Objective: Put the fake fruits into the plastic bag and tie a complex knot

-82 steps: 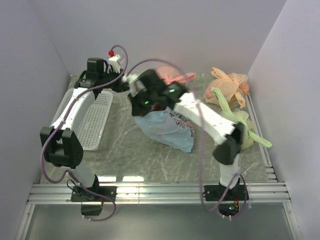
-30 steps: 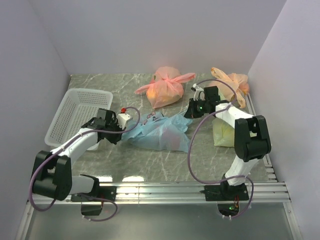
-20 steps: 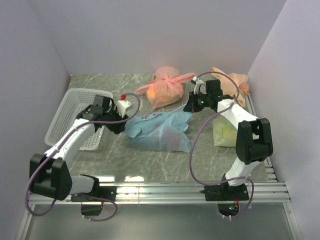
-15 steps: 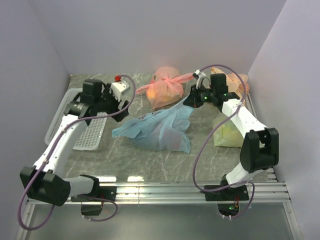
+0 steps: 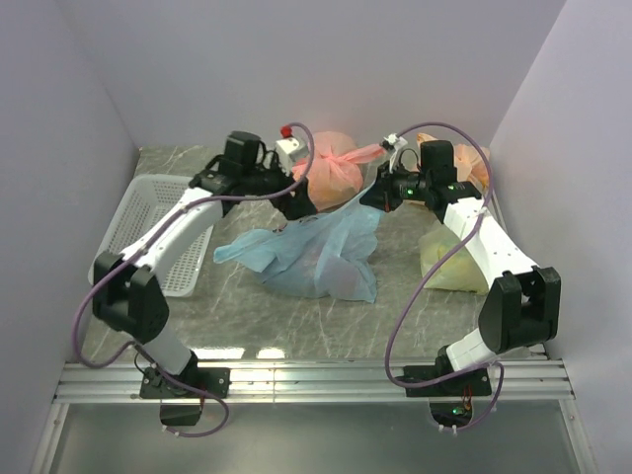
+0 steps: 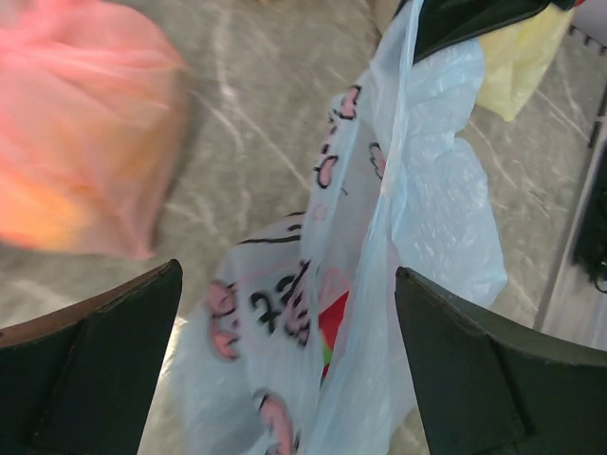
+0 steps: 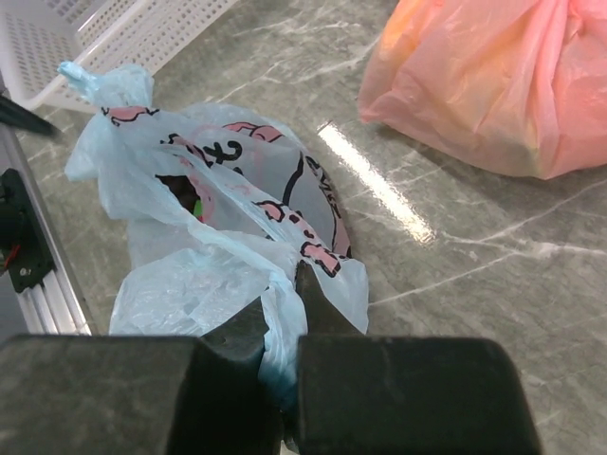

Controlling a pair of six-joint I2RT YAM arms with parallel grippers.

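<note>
The light blue plastic bag [image 5: 318, 252] with its pink-and-dark print lies at mid-table. My right gripper [image 5: 375, 195] is shut on one of its handles [image 7: 281, 327] and holds it up and taut. The other handle [image 5: 235, 251] trails loose to the left, its twisted end [image 7: 102, 80] free. My left gripper [image 6: 287, 277] hangs open above the bag [image 6: 379, 246], nothing between its fingers [image 6: 104, 370]. Fake fruits show through the film as a red and green patch [image 6: 334, 324] and a dark shape [image 7: 180, 194]. No knot shows.
A white basket [image 5: 148, 222] stands at the left. Two tied pink-orange bags [image 5: 331, 173] [image 5: 464, 163] sit at the back. A yellow-green bag [image 5: 444, 259] lies beside the right arm. Walls close in the table on three sides.
My left gripper opened, let go of the bag's left handle and swung from the front left to the back, over the bag. My right gripper kept its grip, rising slightly.
</note>
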